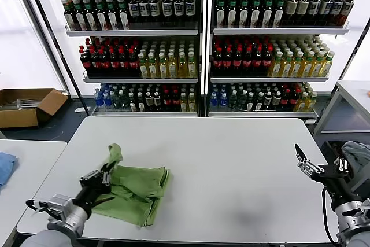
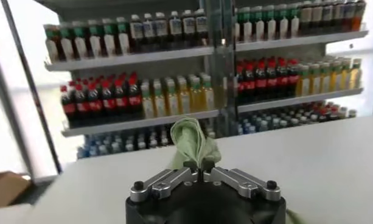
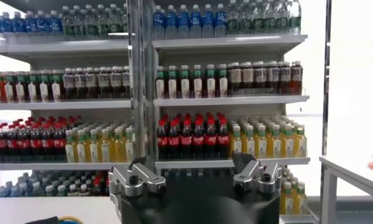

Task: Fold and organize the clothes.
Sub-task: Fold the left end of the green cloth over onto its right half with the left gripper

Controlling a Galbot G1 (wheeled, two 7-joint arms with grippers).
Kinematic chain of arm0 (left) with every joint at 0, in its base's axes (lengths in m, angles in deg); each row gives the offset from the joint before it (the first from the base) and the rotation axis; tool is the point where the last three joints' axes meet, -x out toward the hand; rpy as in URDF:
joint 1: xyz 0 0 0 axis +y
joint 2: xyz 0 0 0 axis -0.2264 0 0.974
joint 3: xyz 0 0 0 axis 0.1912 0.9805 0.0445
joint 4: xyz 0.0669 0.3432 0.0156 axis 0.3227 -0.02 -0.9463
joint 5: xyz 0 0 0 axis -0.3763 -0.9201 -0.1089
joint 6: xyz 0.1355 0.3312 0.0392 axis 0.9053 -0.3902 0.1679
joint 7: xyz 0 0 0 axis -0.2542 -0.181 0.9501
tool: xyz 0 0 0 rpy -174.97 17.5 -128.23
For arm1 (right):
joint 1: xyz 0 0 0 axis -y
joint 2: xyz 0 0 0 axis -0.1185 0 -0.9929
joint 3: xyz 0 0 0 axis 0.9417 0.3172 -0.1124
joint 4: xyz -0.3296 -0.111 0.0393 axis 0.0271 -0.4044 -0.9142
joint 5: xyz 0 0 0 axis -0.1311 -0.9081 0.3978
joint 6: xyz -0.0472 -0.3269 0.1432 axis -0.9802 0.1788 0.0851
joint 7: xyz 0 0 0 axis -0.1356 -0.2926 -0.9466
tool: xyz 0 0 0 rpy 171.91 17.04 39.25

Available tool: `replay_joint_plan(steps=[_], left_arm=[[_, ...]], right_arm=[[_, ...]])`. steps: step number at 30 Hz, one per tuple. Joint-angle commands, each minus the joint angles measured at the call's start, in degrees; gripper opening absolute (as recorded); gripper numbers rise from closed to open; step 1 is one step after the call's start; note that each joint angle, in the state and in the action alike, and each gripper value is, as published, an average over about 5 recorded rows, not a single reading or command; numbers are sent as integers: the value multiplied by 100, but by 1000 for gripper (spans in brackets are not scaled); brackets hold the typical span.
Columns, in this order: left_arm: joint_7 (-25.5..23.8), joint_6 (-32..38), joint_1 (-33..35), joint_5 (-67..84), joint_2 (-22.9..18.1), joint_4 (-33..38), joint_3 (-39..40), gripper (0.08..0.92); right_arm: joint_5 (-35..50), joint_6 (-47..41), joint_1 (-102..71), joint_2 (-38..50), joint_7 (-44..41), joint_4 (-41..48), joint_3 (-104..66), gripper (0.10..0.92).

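A light green shirt [image 1: 136, 192] lies crumpled and partly folded on the near left part of the white table [image 1: 231, 160]. My left gripper [image 1: 106, 173] is shut on a bunched edge of this shirt and holds it lifted into a peak [image 1: 115, 154]. In the left wrist view the green cloth [image 2: 189, 141] rises from between the closed fingers [image 2: 199, 165]. My right gripper [image 1: 301, 160] hovers open at the table's right edge with nothing between its fingers; the right wrist view shows its fingers [image 3: 140, 176] spread wide apart toward the shelves.
Tall shelves of bottles [image 1: 196, 50] stand behind the table. A cardboard box [image 1: 26, 107] sits on the floor at the far left. A second table at the left carries a blue cloth [image 1: 6, 166]. Another white table [image 1: 355, 93] stands at the right.
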Motion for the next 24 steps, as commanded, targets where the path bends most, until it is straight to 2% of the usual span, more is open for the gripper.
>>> replay_joint_plan(steps=[1, 7, 12, 16, 20, 24], left_arm=[[63, -88, -261, 10, -349, -444, 1193, 97], [80, -253, -513, -20, -499, -936, 1621, 116], [96, -329, -411, -126, -750, -822, 1880, 243], [110, -355, -276, -106, -794, -461, 1899, 356], [21, -410, -36, 176, -596, 310, 1427, 477], [-91, -382, 158, 571, -61, 782, 230, 581]], right_arm=[[-56, 15, -49, -133, -9, -91, 38, 823], [-55, 46, -215, -204, -39, -257, 25, 823], [-43, 65, -335, -220, -44, -338, -66, 823], [-29, 62, -369, -220, -45, -383, -115, 823], [-51, 45, -373, -252, -40, -440, -47, 823], [-77, 28, -352, -293, -30, -495, 57, 823]])
